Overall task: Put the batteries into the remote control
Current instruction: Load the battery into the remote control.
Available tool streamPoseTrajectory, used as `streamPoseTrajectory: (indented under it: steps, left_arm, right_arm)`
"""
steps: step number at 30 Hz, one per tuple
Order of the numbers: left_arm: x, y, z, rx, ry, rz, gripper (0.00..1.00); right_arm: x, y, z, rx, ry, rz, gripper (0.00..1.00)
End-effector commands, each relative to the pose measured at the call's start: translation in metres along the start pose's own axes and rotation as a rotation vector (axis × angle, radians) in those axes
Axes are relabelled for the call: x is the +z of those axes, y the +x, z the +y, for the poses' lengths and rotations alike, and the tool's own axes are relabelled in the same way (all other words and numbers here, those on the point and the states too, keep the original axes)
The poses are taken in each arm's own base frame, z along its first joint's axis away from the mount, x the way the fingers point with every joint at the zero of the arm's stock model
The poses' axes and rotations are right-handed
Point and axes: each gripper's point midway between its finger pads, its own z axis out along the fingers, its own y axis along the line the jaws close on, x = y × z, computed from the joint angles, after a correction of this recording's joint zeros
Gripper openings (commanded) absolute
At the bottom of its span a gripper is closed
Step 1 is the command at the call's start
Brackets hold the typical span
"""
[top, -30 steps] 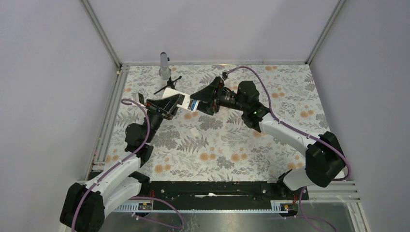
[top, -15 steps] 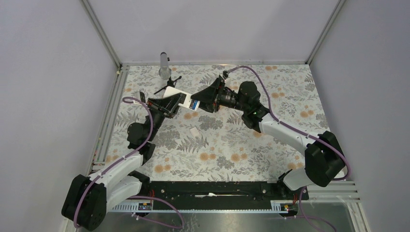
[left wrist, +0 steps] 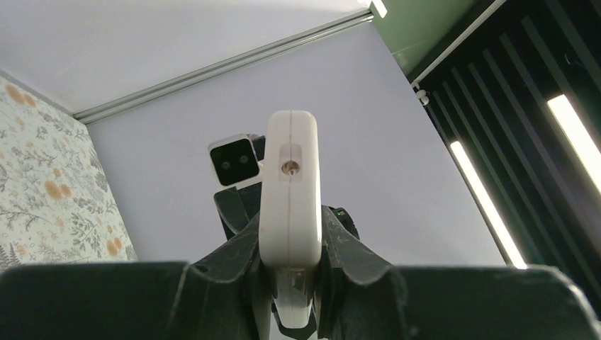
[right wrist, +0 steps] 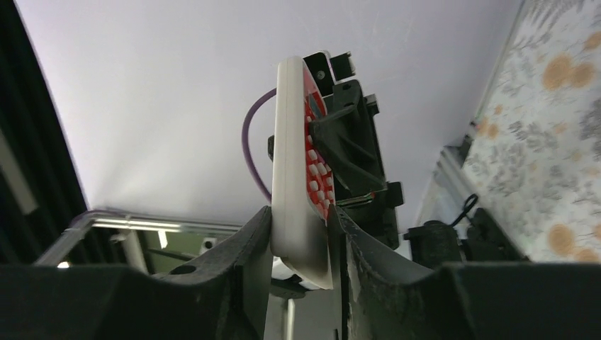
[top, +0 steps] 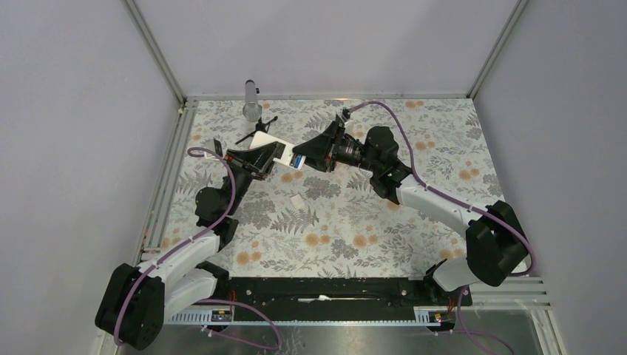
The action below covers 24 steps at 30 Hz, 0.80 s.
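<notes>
The remote control (top: 269,146), white with a red button panel, is held above the table between both grippers. My left gripper (top: 265,158) is shut on it; the left wrist view shows its white edge (left wrist: 290,191) clamped between the fingers. My right gripper (top: 302,157) is part open around its other end; the right wrist view shows the red buttons (right wrist: 314,166) against one finger. A small blue piece (top: 297,160), which looks like the blue battery, shows at the remote's end by the right fingers. The dark battery is hidden.
A small flat white cover piece (top: 298,201) lies on the flowered table mat below the grippers. A clear upright tube (top: 252,100) and a small black stand (top: 256,131) are at the back left. Metal rails (top: 167,177) edge the table.
Both grippers have stayed in place with the remote held between them. The left arm's elbow has moved a little. The left grip is unchanged; the right gripper has closed further.
</notes>
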Motion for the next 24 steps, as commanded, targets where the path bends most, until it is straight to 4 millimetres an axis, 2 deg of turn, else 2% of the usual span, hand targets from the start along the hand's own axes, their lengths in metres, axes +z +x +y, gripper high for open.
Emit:
streamPoseTrajectory:
  steps: [1, 7, 13, 18, 20, 24]
  left_arm:
    - [0.005, -0.010, -0.077, -0.038, 0.246, -0.039, 0.00]
    - [0.004, -0.020, -0.090, -0.165, 0.271, -0.073, 0.00]
    - [0.009, -0.022, -0.101, -0.160, 0.234, -0.077, 0.00]
    - [0.011, -0.022, -0.097, -0.173, 0.189, -0.077, 0.00]
    - [0.011, -0.020, -0.092, -0.169, 0.168, -0.072, 0.00]
    - [0.009, -0.016, -0.076, -0.152, 0.111, -0.059, 0.00]
  right_arm:
    - [-0.003, 0.006, -0.031, -0.111, 0.146, 0.013, 0.38]
    - [-0.013, -0.007, -0.057, -0.299, 0.283, -0.042, 0.33]
    - [-0.018, -0.013, -0.066, -0.408, 0.343, -0.049, 0.36]
    - [-0.029, -0.026, -0.068, -0.484, 0.426, -0.104, 0.53]
    - [-0.030, -0.031, -0.057, -0.434, 0.415, -0.138, 0.66]
    - [-0.020, -0.029, -0.027, -0.368, 0.334, -0.118, 0.80]
